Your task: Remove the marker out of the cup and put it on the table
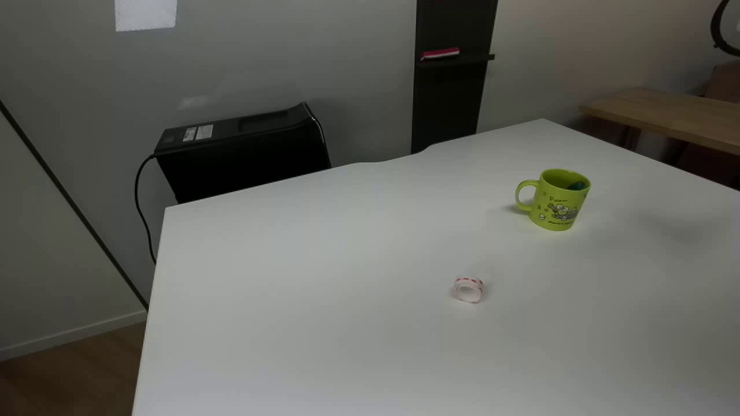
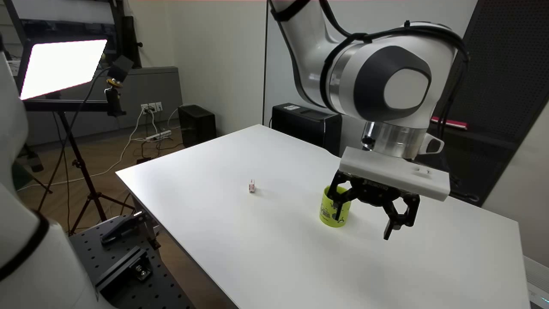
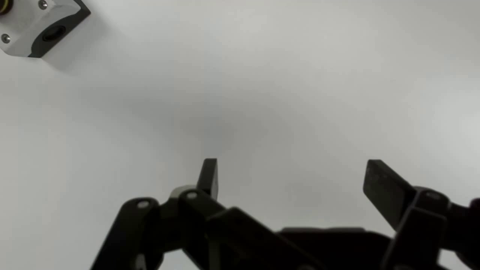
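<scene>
The lime-green cup [image 1: 552, 205] stands upright on the white table [image 1: 324, 300], its handle showing in an exterior view. A dark end of the marker [image 1: 577, 185] shows inside the cup near the rim; the rest of it is hidden. In an exterior view, my gripper [image 2: 362, 225] hangs above the table [image 2: 266, 244], fingers down. One finger and its linkage cover part of the cup [image 2: 328, 214] there. In the wrist view my gripper [image 3: 292, 165] is open, with only bare table [image 3: 262, 93] between its fingers. The cup and marker are out of the wrist view.
A small white and red ring, like a tape roll [image 1: 467, 290], lies on the table; it also shows in an exterior view [image 2: 251, 186]. A grey-white box with a black end [image 3: 48, 32] sits at the upper left of the wrist view. A black case [image 1: 243, 156] stands behind the table.
</scene>
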Robot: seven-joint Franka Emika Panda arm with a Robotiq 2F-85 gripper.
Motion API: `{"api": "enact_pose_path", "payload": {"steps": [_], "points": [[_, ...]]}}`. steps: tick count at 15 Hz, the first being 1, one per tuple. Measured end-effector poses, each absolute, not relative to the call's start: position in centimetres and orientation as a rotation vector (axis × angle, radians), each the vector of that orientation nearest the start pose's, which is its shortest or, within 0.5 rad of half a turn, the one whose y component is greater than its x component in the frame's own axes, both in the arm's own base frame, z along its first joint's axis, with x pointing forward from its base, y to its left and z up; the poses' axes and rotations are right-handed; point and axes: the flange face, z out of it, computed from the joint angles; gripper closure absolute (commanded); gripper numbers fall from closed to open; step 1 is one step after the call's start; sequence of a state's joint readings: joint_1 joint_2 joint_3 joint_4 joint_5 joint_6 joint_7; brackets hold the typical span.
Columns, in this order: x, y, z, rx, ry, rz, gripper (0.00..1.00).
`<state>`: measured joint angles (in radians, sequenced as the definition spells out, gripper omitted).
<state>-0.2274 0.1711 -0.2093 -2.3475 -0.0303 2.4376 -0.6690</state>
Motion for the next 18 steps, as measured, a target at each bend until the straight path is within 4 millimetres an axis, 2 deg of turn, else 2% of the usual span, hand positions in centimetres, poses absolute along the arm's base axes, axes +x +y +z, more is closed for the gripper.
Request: {"api": "enact_pose_path", "payload": {"steps": [13, 18], "points": [[45.7, -21.3, 25.0, -3.135, -0.441, 0.149, 0.00], [47.2, -18.9, 23.4, -3.176, -0.568, 0.135, 0.00]]}}
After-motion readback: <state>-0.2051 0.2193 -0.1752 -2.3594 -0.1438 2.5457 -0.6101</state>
